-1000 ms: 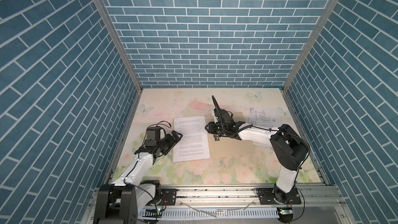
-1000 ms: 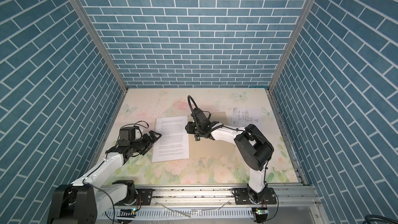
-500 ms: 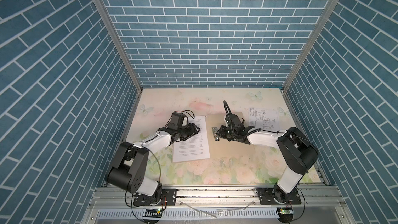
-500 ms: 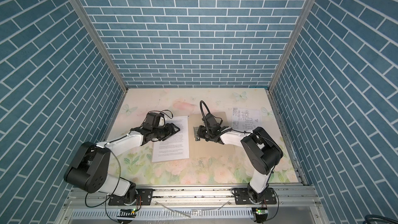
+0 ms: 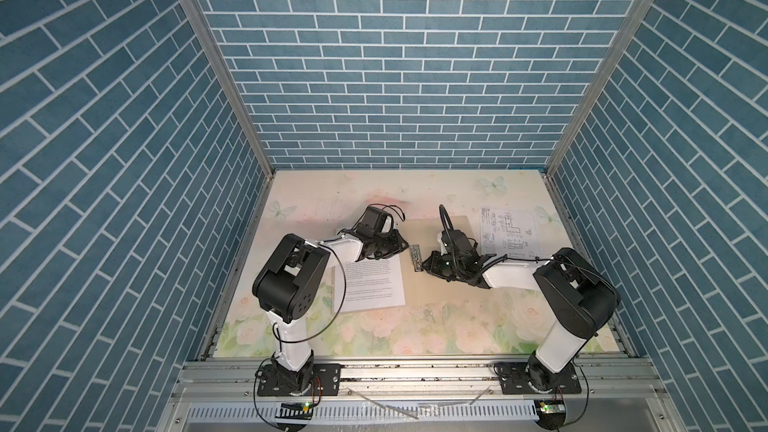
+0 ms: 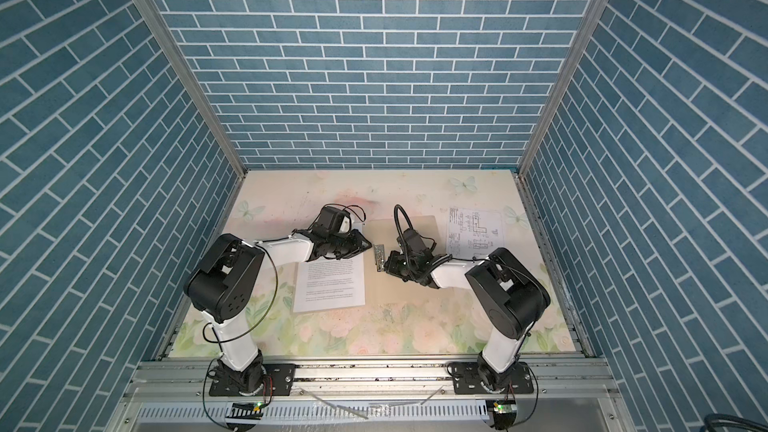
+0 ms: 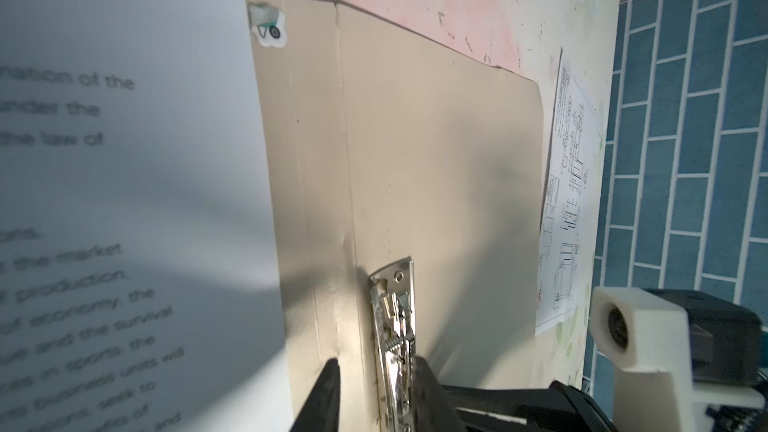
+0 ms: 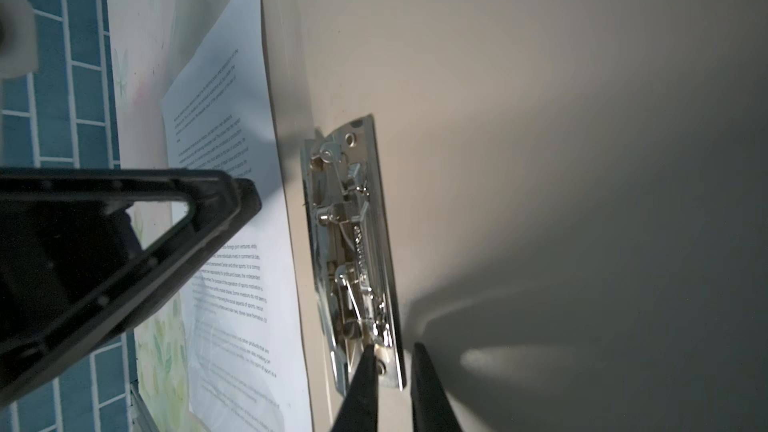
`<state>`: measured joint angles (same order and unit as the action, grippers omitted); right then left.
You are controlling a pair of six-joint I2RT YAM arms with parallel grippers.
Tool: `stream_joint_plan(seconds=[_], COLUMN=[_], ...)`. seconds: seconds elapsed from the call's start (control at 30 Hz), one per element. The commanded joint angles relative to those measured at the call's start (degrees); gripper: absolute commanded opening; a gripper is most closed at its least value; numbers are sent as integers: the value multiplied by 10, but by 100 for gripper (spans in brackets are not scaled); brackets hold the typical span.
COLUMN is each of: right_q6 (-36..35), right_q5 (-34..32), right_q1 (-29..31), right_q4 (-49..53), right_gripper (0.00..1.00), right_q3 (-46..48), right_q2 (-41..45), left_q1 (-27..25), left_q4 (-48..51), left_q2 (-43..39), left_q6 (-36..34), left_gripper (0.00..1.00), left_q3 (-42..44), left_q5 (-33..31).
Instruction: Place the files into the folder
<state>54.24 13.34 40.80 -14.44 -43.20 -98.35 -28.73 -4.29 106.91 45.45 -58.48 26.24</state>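
Since the earlier frames: left gripper [image 5: 402,243] has swung from the table's left edge over the text sheet to the folder's spine, and the folder [image 5: 432,297] still lies open and flat. Right gripper [image 5: 424,264] has dropped to the clip's near end. Folder: tan card, opened flat mid-table on the floral table [image 5: 374,326], both leaves down; far edge seen in both top views [image 6: 419,222]. Clip [image 5: 416,257]: small metal spring clamp fixed just right of the spine crease, long axis along the spine; also seen in the left wrist view [image 7: 395,326] and the right wrist view [image 8: 353,251]. Text sheet [image 5: 374,288]: white, dense print, lying flat on the folder's left leaf, its right edge just left of the spine, its left part under the left arm. Drawing sheet [image 5: 508,231]: white, black line drawing, flat on the table just beside the folder's right edge, apart from both grippers. Sticker [image 7: 268,26]: small wheelbarrow picture on the folder near the text sheet's far corner. Left gripper: jaws part open, just short of the clip, on its left, not around it. Right gripper [image 8: 392,388]: jaws narrowly apart, tips at the clip's near end, one finger [image 8: 361,388] touching the metal plate; a grasp is not clear.
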Motion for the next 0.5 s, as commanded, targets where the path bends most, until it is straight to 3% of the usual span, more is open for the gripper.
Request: stream_joint_plan(seconds=[0.0,0.47], right_q6=[25,35], right_q5=[12,23], right_q1=[-3,-4], right_q4=[-35,-48], right_gripper=[17,16], right_q3=[12,11], right_q2=[7,-7], left_q1=[-8,-20], left_q4=[-1,7], left_q2=[17,60], left_q6=[0,4], left_gripper=[30,21], left_q3=[-18,-54], left_q5=[-8,-17])
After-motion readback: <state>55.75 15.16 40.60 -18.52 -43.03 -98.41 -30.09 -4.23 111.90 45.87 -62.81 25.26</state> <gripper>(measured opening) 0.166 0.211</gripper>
